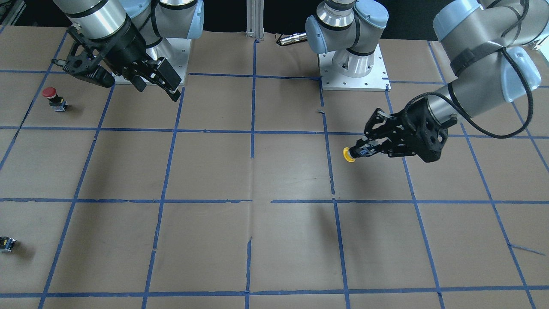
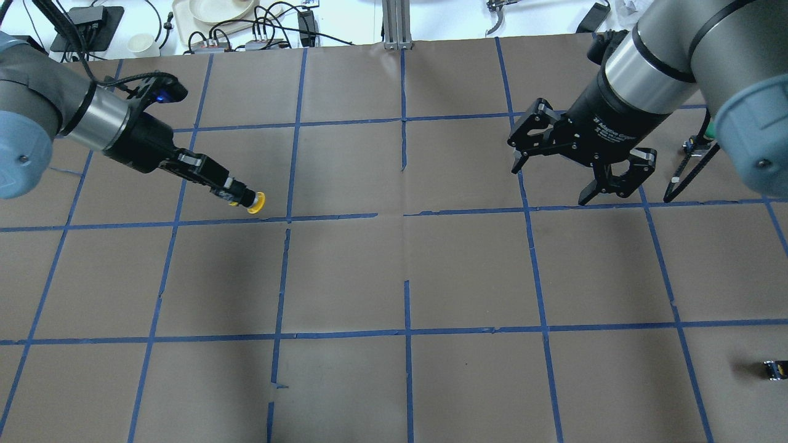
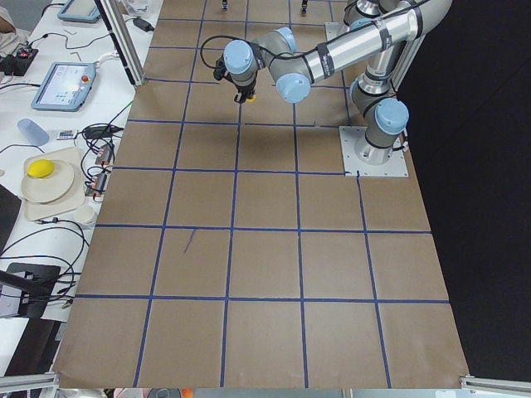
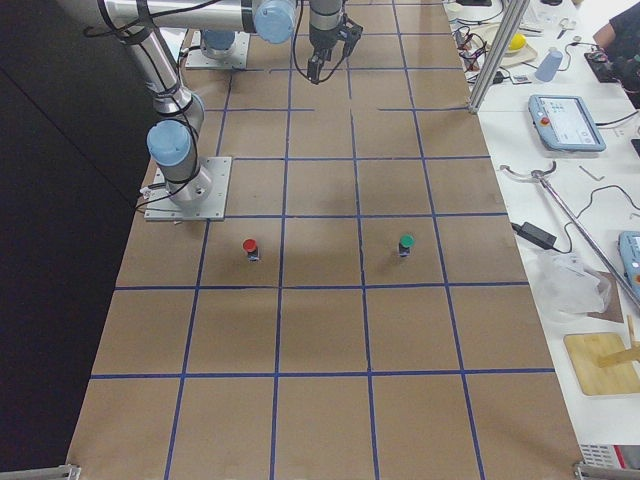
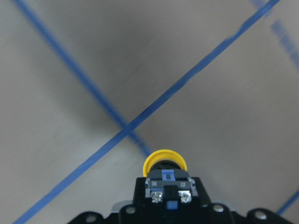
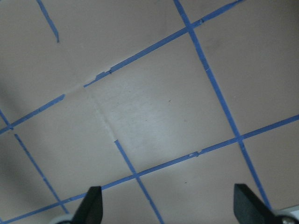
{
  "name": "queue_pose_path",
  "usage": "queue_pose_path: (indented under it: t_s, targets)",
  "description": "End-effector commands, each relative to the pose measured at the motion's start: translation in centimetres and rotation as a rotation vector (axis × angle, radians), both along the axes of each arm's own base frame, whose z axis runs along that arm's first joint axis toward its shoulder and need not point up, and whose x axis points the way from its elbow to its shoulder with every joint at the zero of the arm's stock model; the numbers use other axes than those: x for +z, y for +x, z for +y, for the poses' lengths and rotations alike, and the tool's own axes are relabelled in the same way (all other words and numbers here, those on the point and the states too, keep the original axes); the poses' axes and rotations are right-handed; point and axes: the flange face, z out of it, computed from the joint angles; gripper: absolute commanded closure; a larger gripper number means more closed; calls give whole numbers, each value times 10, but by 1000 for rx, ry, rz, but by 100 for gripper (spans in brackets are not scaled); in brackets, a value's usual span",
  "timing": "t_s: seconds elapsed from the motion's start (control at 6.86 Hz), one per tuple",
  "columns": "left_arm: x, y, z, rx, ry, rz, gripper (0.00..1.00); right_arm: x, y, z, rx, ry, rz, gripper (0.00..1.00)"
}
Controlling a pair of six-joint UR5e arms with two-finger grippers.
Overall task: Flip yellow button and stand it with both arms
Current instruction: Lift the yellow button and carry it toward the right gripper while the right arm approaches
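The yellow button [image 2: 256, 202] is held in my left gripper [image 2: 239, 194], which is shut on its black-and-grey body. The button lies sideways above the paper, its yellow cap pointing away from the gripper toward the table's middle. It also shows in the front view [image 1: 349, 155] with the left gripper [image 1: 363, 151], and in the left wrist view [image 5: 164, 161]. My right gripper [image 2: 550, 185] is open and empty, hovering above the table far to the right of the button. It shows in the front view [image 1: 158, 92], and its two fingertips [image 6: 91, 206] stand wide apart in the right wrist view.
A red-capped button [image 1: 51, 95] stands on the robot's right side. A green-capped button [image 4: 406, 242] stands beyond the red one [image 4: 250, 246]. Brown paper with a blue tape grid [image 2: 404, 215] covers the table.
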Motion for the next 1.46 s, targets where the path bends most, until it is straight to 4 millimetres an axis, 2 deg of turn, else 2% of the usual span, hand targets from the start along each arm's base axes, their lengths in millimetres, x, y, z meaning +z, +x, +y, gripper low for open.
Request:
queue_pose_path:
  t_s: [0.0,0.15,0.29,0.58,0.73,1.02,1.31]
  targets:
    - [48,-90,26,164,115,288,85,9,-1,-15,-273,68,-238,0]
    - [67,-124,39,160,138,386,86,14,-8,-19,-369,96,-309,0]
    - [77,-146,43,166,174,517,87,19,-7,-18,-424,118,-348,0]
    - [80,-153,44,202,222,685,92,27,3,-16,-540,194,-444,0]
    - [80,-155,46,224,253,753,95,31,7,-16,-539,207,-496,0]
    - [81,-155,48,230,255,780,95,40,17,-15,-599,285,-620,0]
    - [80,-154,46,231,255,788,96,38,30,-9,-584,315,-640,0]
